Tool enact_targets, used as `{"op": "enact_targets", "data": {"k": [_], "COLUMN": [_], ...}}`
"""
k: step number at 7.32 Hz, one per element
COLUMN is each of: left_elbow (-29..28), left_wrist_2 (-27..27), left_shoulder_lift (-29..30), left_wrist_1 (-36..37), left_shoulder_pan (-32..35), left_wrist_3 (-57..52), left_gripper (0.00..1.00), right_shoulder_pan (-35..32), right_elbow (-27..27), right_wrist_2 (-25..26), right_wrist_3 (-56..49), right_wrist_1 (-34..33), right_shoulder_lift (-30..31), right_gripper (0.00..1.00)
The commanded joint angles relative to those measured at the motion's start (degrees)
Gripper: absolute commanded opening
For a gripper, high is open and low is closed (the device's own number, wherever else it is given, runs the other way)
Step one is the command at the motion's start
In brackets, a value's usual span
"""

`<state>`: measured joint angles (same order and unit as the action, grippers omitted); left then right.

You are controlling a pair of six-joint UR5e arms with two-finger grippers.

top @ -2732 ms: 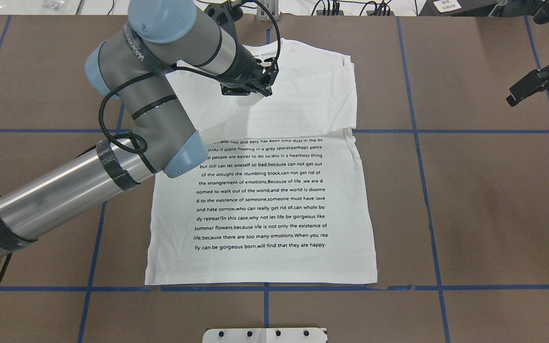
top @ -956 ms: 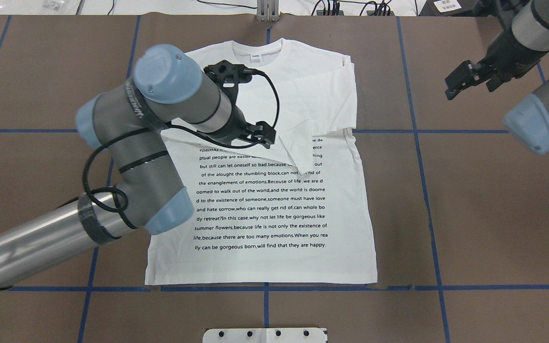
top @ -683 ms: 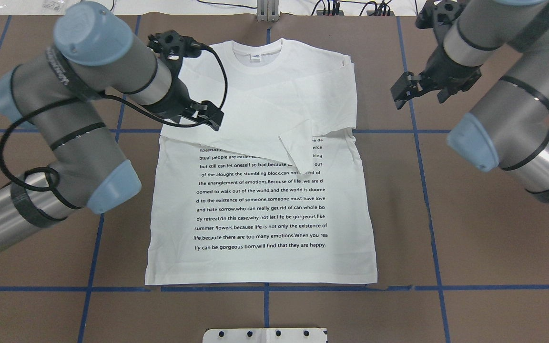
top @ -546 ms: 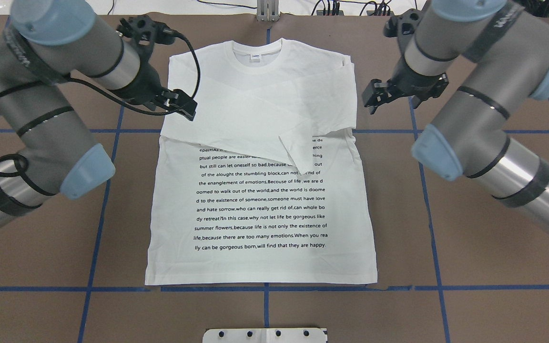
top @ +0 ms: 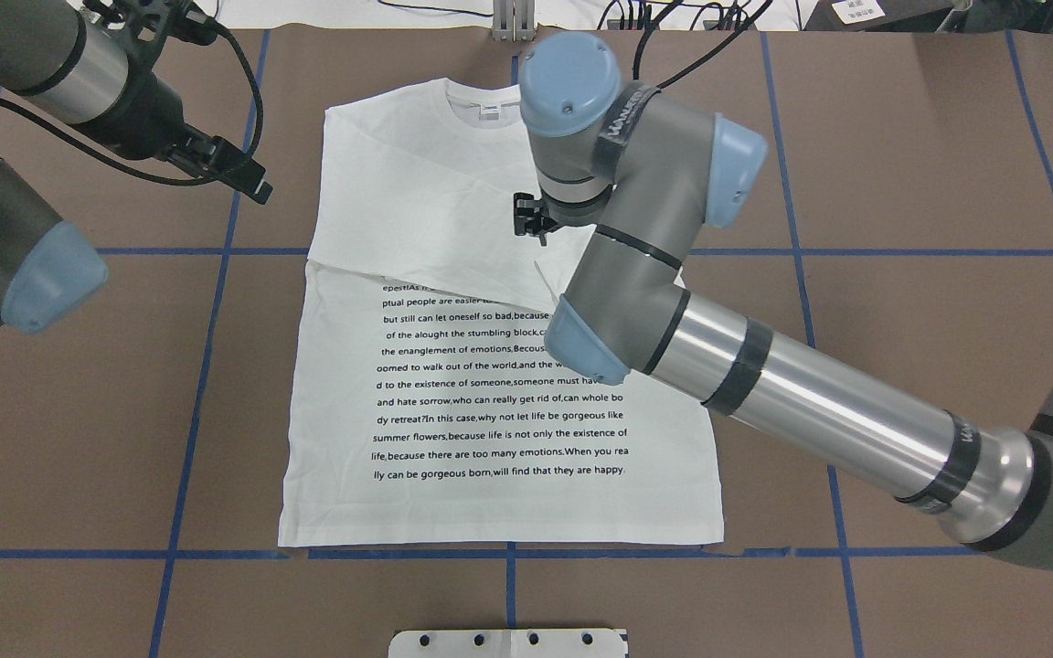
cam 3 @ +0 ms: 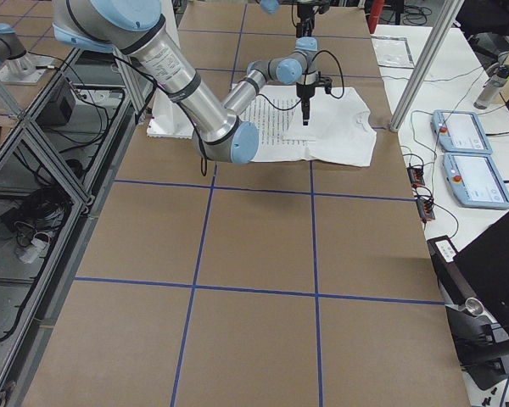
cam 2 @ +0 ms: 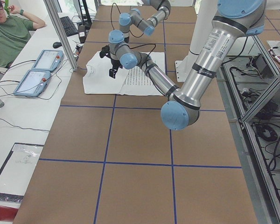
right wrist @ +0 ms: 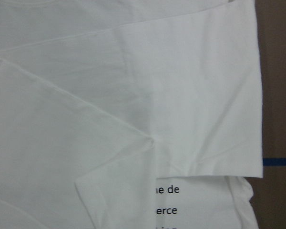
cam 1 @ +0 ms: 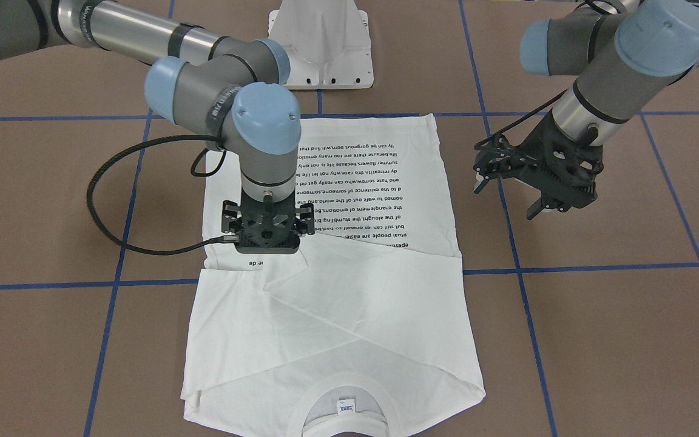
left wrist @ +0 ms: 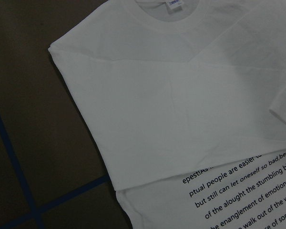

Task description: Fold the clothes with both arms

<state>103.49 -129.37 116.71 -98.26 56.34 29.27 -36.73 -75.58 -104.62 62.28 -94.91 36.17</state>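
A large white long-sleeved T-shirt with small black print [top: 490, 402] lies flat in the middle of the brown desk [top: 901, 183], collar far from the robot, sleeves folded across the chest. The black right gripper [top: 529, 219] hangs over the top sleeve cuff [right wrist: 114, 191]. Flattening it seems the step: pinch only the top layer, draw gently. The black left gripper [cam 1: 505, 199], fingers spread and empty, hovers left of the shirt. The right fingers hide under the wrist, released.

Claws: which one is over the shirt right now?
The right claw, poised above the folded sleeves of the shirt. The left claw hangs over the brown table, off to the side.
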Motion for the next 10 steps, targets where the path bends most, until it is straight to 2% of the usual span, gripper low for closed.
{"op": "enact_targets", "data": {"k": [1,2,3,6,7,10], "left_elbow": [0.0,0.0,0.0,0.0,0.0,0.0], "left_wrist_2": [-0.9,-0.8,-0.8,-0.8,-0.7,-0.8], "left_shoulder_lift": [-0.2,-0.2,-0.2,-0.3,-0.3,-0.2], "left_wrist_1": [0.0,0.0,-0.1,0.0,-0.1,0.0], "left_shoulder_pan": [0.4,0.3,0.3,0.1,0.1,0.0], "left_wrist_3": [0.0,0.0,0.1,0.3,0.4,0.6], "left_gripper": [1.0,1.0,1.0,1.0,1.0,1.0], "right_shoulder_pan": [2.6,3.2,3.6,4.4,4.3,4.4], "right_elbow": [9.5,9.6,9.7,10.5,10.5,11.2], "right_wrist_2": [3.8,4.9,5.2,7.6,8.5,10.1], "right_wrist_3": [4.3,4.3,4.3,4.2,4.0,3.7], "right_wrist_1": [6.1,6.1,6.1,6.6,9.0,9.4], "right_shoulder_lift": [-3.7,-3.7,-3.6,-3.8,-3.7,-3.4], "right_gripper": [0.96,0.92,0.83,0.64,0.63,0.63]}}
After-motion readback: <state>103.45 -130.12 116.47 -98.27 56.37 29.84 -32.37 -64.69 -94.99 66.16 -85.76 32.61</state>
